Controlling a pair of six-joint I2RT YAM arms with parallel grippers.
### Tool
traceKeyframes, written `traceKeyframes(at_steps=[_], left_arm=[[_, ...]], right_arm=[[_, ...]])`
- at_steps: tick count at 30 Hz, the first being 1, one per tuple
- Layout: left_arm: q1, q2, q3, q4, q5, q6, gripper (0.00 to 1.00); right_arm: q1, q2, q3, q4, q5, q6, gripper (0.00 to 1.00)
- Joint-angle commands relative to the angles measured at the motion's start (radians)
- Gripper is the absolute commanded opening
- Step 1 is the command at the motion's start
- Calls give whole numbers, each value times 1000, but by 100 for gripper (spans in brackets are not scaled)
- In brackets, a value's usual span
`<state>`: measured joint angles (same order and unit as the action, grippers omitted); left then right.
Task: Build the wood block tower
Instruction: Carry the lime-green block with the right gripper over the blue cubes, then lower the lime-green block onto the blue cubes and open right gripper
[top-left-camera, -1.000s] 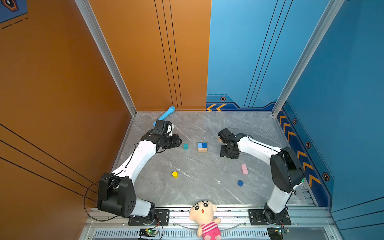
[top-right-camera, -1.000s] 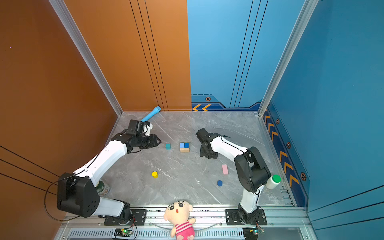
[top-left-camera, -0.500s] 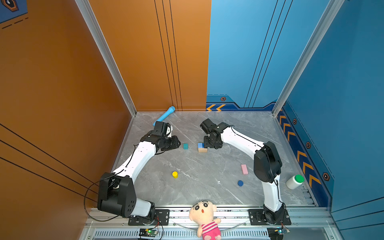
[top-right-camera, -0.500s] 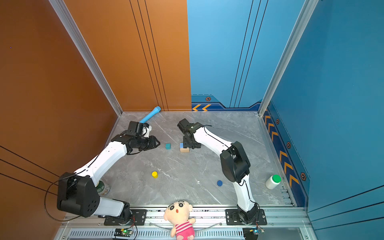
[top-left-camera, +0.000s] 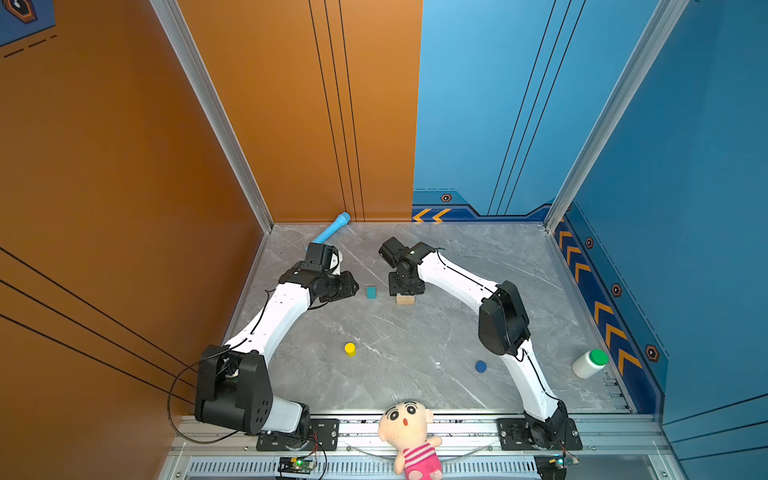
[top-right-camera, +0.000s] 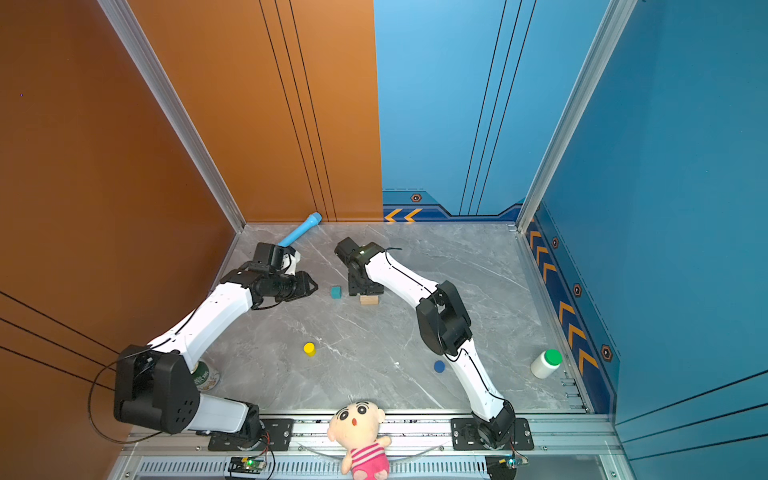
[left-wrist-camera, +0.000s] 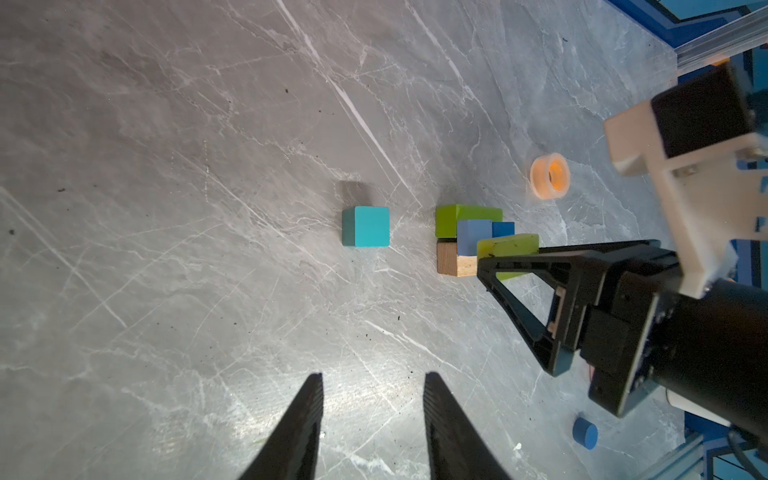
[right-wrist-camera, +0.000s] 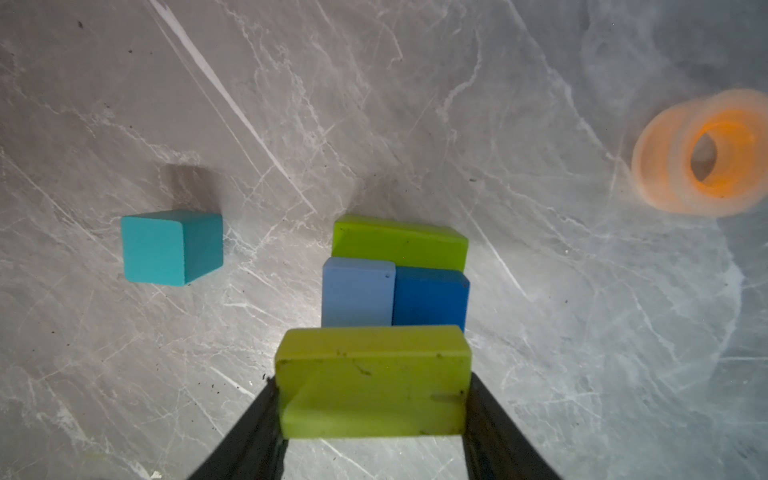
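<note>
The tower's base is a tan brick (top-left-camera: 405, 299) (left-wrist-camera: 455, 264). On it sit a light blue cube (right-wrist-camera: 357, 291) and a dark blue cube (right-wrist-camera: 430, 297). A lime green brick (right-wrist-camera: 399, 243) lies just behind them. My right gripper (right-wrist-camera: 372, 386) (top-left-camera: 406, 286) is shut on a second lime green brick (right-wrist-camera: 374, 361) (left-wrist-camera: 507, 247) at the cubes' tops; I cannot tell if it touches them. A teal cube (top-left-camera: 371, 292) (left-wrist-camera: 365, 226) stands left of the tower. My left gripper (left-wrist-camera: 374, 378) (top-left-camera: 351, 286) is open and empty, left of the teal cube. A yellow cylinder (top-left-camera: 350, 348) and a dark blue cylinder (top-left-camera: 481, 366) lie nearer the front.
An orange tape ring (left-wrist-camera: 549, 175) lies beyond the tower. A light-blue toy microphone (top-left-camera: 332, 228) leans at the back wall. A white bottle with a green cap (top-left-camera: 589, 364) stands front right, a can (top-right-camera: 205, 376) by the left arm's base, and a plush doll (top-left-camera: 409, 432) at the front rail.
My right arm has swung left with the lime green brick, from right of the tower to over it. That swing uncovered the white bottle. The left arm has hardly moved.
</note>
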<state>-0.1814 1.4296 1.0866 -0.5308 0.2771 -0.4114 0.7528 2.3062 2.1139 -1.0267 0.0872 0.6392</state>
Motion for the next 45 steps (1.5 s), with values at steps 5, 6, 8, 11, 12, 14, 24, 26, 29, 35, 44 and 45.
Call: traceKeyframes(at_steps=[5,6,8,11,12,14,24,26,29,35,44,45], left_arm=[[13,-3,-7,-6,-4,3,42],[13,-4,-8,-5,-4,3,42],[14,-5,-9,-6,-4,2,42],[16,-3,-9,-6,-6,3,42],[15,-4,-8,-6,-6,2,42],[14,-3,-9,-6,-4,3,42],[17,-1,-9,-6,-4,4,42],[16,0,-10,-5,-4,3,42],[16,0,-10,-6,-4,3,42],[18,-1,-10,-6,-5,3,42],[18,0,-10,-6,-5,4,42],[18,0,-10,-6,-5,3,42]], right_arm=[[-13,31,71,-76,34,-15,50],[-13,37,77,-80,34,-15,50],[-16,47,90,-88,31,-15,50],[-15,60,101,-95,36,-13,50],[-18,64,102,-96,37,-12,50],[-18,67,102,-99,41,-7,50],[-22,78,109,-101,46,1,51],[-22,78,113,-100,46,2,51],[-24,85,121,-100,47,4,51],[-25,97,136,-100,43,8,52],[-25,103,136,-102,43,15,55],[-25,102,135,-102,41,15,55]])
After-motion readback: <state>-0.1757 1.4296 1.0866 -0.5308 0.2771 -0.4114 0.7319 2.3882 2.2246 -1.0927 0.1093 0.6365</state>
